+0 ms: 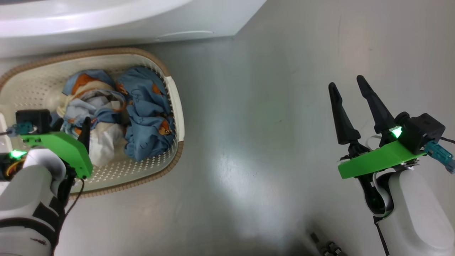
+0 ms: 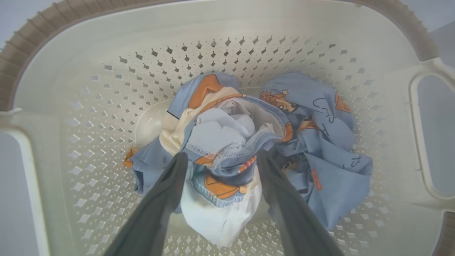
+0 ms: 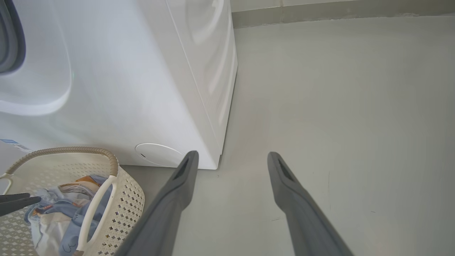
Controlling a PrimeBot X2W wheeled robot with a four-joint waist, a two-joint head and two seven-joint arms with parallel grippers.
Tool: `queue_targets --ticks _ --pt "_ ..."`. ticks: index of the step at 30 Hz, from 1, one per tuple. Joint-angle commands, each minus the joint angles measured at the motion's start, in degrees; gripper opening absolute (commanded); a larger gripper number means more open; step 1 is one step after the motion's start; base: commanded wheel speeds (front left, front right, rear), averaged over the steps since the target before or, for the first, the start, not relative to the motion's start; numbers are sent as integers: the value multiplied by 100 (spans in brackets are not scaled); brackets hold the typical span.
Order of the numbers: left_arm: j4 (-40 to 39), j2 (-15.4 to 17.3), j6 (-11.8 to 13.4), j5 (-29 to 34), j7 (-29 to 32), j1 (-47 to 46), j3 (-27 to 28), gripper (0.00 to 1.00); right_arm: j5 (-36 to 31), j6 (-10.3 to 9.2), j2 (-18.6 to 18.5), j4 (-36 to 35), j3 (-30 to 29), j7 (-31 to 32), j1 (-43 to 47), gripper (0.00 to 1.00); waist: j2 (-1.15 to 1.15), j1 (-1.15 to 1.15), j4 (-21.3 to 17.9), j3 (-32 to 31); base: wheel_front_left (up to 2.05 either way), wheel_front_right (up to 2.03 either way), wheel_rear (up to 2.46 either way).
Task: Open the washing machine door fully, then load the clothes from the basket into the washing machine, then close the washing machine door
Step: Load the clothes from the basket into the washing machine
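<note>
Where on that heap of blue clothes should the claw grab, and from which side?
Probably the raised, crumpled fold at the middle of the clothes, taken from straight above: the walls of the basket close off every side. The open left gripper points down with a finger on either side of that fold.

One basket [image 2: 227, 28] has two side handles [image 2: 415, 135] and holds two crumpled bundles of clothes [image 2: 320, 142]; the single garments cannot be counted. There is one washing machine [image 3: 124, 89]. There are two pincers, the left pincer [image 2: 222, 154] and the right pincer [image 3: 233, 155], each with two fingers [image 3: 170, 199].
</note>
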Motion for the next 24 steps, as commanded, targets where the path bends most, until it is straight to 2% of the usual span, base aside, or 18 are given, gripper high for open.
queue_targets --ticks 1,24 --pt "26 277 -9 -20 16 -24 40 100 1 9 37 -150 154 -66 48 100 0 0 -59 141 0 0 0" --pt "-173 451 -9 -659 446 -353 -1014 100 39 9 102 -324 235 -66 -88 100 0 0 -131 535 0 0 0"
